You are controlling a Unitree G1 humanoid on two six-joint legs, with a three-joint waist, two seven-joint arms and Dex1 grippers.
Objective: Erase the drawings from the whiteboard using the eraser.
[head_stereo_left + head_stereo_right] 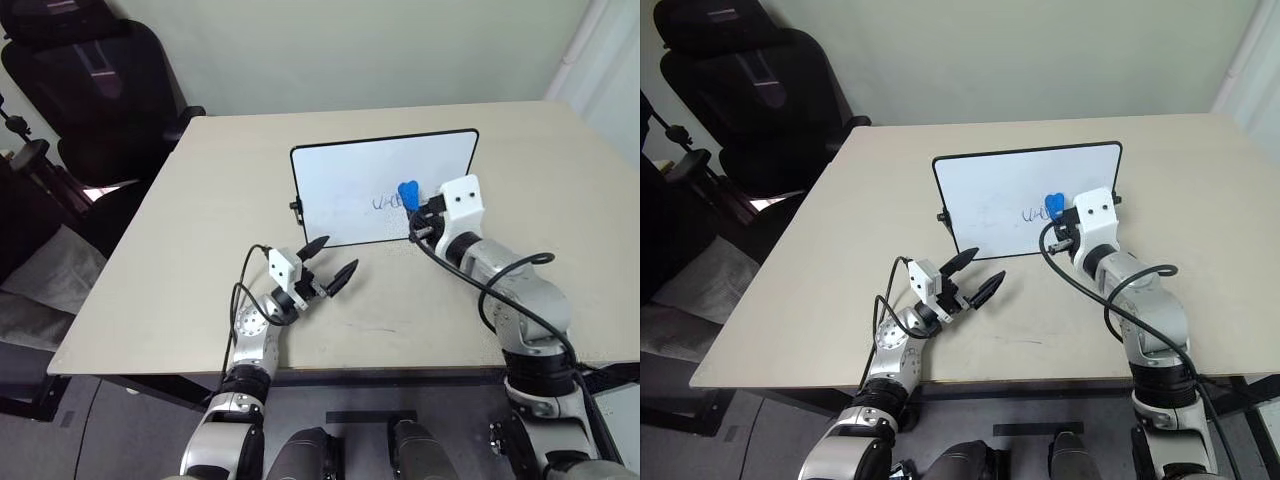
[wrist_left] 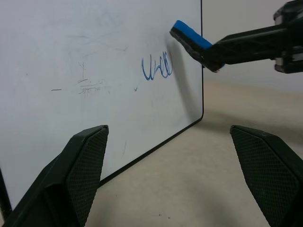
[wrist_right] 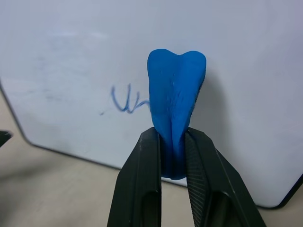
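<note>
The whiteboard (image 1: 370,190), smooth and glossy with a thin black frame and rounded corners, stands upright on the matte beige table (image 1: 200,270). The right gripper (image 3: 173,156) pinches the soft blue eraser (image 3: 176,104), which folds between the fingers, at 3 o'clock from the loopy blue drawings (image 2: 157,67). The left gripper (image 1: 328,262) is spread open, holding nothing; its pads (image 2: 87,161) have a fine grid texture.

Blue eraser (image 3: 176,101), blue drawings (image 2: 156,67) on black-framed white whiteboard (image 1: 340,185), beige table (image 1: 180,260).
</note>
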